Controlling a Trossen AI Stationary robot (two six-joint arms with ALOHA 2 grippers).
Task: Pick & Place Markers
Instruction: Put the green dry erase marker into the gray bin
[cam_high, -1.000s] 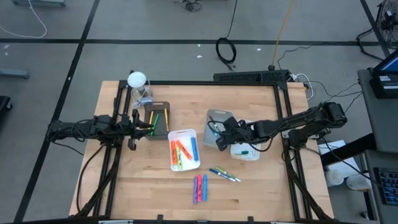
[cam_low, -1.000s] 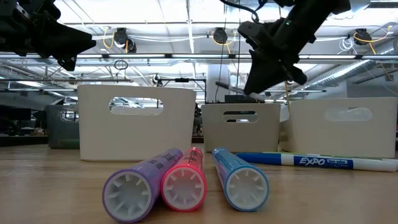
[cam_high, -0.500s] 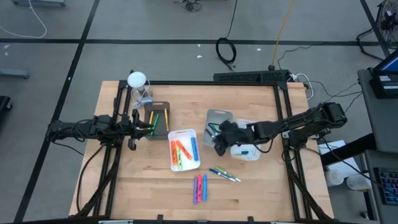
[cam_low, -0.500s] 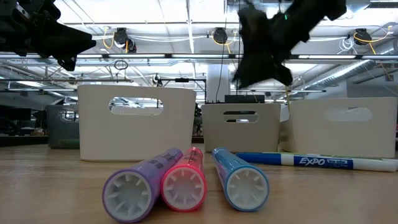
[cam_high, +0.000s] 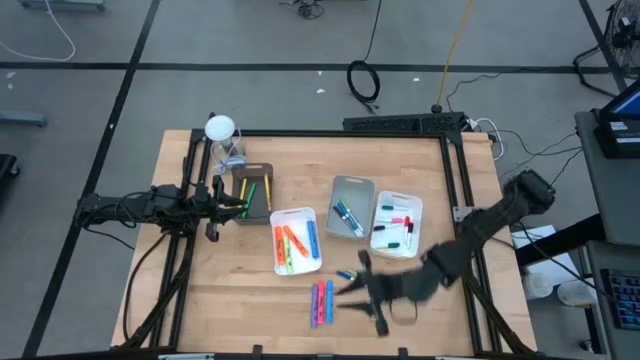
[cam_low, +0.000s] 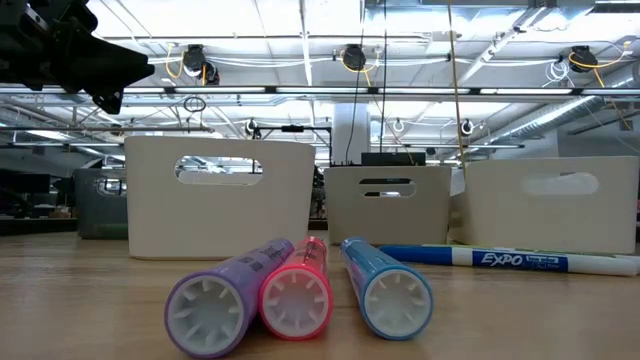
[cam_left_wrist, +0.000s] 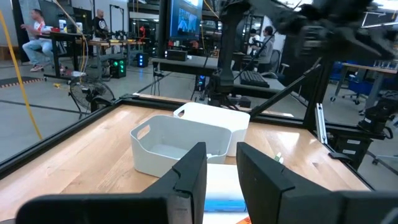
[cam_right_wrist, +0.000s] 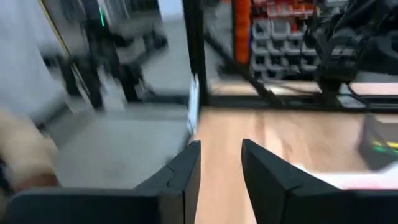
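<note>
Three loose markers, purple, pink and blue, lie side by side on the table near its front edge. A slim blue marker lies to their right. My right gripper hovers blurred above the slim blue markers. Its fingers stand open with nothing between them. My left gripper waits at the table's left beside the brown tray, level and open, holding nothing.
Several trays hold sorted markers: the brown tray with green and yellow ones, a white tray with orange, green and blue, a grey tray with blue and green, and a white tray with red and green. A white lamp stands at the far left corner.
My right gripper has left the grey tray and swung fast toward the table's near edge. It rose out of the low view and rolled as it went. It now hangs over the loose markers. The markers on the table have not moved.
</note>
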